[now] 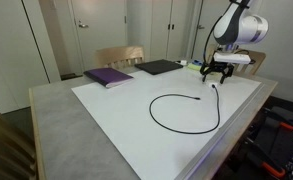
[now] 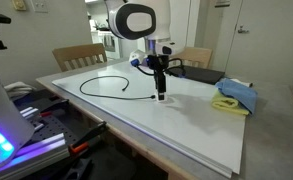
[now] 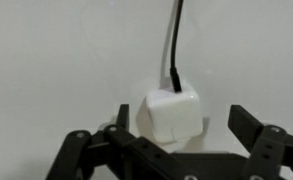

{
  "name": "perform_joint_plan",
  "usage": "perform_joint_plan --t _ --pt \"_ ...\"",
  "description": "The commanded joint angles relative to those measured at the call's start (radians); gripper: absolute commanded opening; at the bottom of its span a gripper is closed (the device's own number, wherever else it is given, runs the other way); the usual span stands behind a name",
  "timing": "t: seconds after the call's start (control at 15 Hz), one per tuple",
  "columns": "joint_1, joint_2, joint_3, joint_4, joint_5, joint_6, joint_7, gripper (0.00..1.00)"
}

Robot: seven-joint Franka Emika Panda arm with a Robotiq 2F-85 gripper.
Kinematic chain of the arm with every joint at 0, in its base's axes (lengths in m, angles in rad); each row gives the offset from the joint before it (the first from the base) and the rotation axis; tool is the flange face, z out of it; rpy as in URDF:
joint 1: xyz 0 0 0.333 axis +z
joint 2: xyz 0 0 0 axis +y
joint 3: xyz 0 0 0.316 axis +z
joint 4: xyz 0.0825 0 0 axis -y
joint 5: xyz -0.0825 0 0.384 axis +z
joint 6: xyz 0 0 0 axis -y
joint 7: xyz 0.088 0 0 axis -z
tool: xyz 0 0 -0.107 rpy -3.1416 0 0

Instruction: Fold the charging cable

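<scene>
The charging cable (image 1: 176,128) is a thin black cord lying in an open loop on the white tabletop (image 1: 116,110); it also shows in an exterior view (image 2: 94,79). Its white plug (image 3: 169,113) lies on the table with the cord (image 3: 175,40) running away from it. My gripper (image 3: 182,120) is open, pointing down, with one finger on each side of the plug and a gap on the right side. In both exterior views the gripper (image 1: 216,77) (image 2: 161,96) hangs just above the table at the cable's end, with the plug visible below it.
A purple book (image 1: 108,76) and a flat black pad (image 1: 161,67) lie at the far edge. A blue cloth over something yellow (image 2: 236,96) lies beside the gripper. Wooden chairs (image 2: 79,56) stand behind the table.
</scene>
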State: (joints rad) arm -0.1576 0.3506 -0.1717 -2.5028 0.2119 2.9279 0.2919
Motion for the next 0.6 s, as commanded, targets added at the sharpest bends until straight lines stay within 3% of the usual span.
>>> perform_joint_plan --t 0.0,0.53 --pt "-0.052 0.002 0.06 -0.005 0.065 0.021 -0.067 1.0" --pt "-0.046 0.043 0.058 0.015 0.048 0.055 -0.085 1.0"
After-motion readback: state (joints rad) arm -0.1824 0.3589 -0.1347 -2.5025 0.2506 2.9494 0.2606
